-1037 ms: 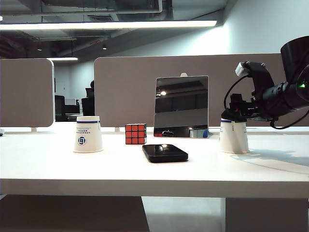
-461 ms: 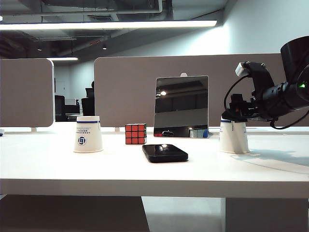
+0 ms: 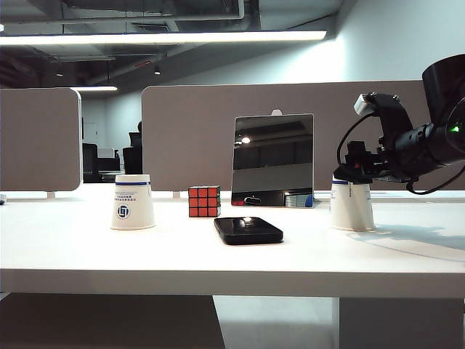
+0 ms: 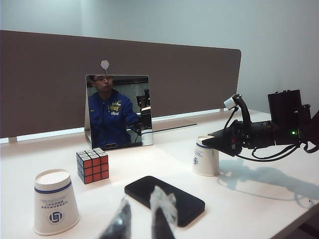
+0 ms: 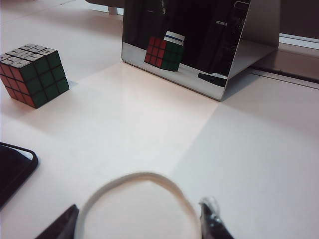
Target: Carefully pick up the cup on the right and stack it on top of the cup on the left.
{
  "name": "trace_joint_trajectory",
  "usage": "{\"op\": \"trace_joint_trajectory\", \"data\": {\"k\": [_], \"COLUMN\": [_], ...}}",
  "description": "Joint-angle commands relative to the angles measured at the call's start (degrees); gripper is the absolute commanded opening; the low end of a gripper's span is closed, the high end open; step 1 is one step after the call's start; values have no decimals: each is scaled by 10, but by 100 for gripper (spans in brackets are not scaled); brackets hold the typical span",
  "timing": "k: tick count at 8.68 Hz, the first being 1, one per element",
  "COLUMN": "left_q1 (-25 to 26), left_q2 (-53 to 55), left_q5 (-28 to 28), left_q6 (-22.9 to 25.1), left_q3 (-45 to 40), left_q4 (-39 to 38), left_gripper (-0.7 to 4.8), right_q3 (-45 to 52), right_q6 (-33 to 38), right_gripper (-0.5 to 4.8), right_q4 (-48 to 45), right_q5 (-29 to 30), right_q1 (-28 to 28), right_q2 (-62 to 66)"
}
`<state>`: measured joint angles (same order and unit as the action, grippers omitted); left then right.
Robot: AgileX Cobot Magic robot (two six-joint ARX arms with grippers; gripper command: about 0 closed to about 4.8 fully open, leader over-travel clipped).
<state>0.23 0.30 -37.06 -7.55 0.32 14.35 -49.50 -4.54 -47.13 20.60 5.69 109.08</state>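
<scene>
White paper rim sits between the right jaws (image 5: pixel 142 224): one finger either side of the right cup (image 3: pixel 352 206), jaws spread about as wide as the cup. Contact can't be confirmed from the wrist view. Cup is upside down on the table (image 3: pixel 218 262), base up, axis vertical, with the right gripper coming in at its upper part from the right side.

Left jaws (image 4: pixel 142 219) are nearly shut with nothing between them, hanging over the near table edge, well apart from both cups.

Left cup (image 3: pixel 133 201), also inverted, stands far across the table on the left. Between the two cups: cube (image 3: pixel 204 201), phone (image 3: pixel 248 230), and mirror (image 3: pixel 273 160) behind them.

Key relation: target lies directly leftward from the held position, same row. The right arm is the one on the cup. My read: the move needs a squeeze, a lift clear of cube and phone, then a long traverse left and a straight drop, axes aligned. Thin paper wall, so a hard pinch could crush it.
</scene>
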Motion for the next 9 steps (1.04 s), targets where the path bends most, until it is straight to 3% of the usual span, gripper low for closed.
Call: {"op": "trace_joint_trajectory", "data": {"k": [1,4,5,6,7,8,9], "left_q1": [0,0,0,0,0,0,0], "left_q2": [0,0,0,0,0,0,0], "left_q5": [-1,-1,-1,0,0,0,0], "left_q6": [-2,-2,-2,-2,-2,-2,-2], "left_q3": [1,1,1,1,1,1,1], "left_q4": [8,12,12,12,12,12,12], "left_gripper": [61,61,61,61,61,61,61], "right_q3": [-2,-2,-8,-46,-129,-243,-305], "right_q6": [1,4,43,85,85,58,58], "right_gripper": [291,291,291,291,292,292,292], "right_q4": [-6,-30,-64,-106,-92,-11,10], "right_q5": [-1,18,32,66,65,63,63], "right_q1": [0,0,0,28,106,180,221], "right_q2": [-1,-2,-2,-2,-2,17,67]}}
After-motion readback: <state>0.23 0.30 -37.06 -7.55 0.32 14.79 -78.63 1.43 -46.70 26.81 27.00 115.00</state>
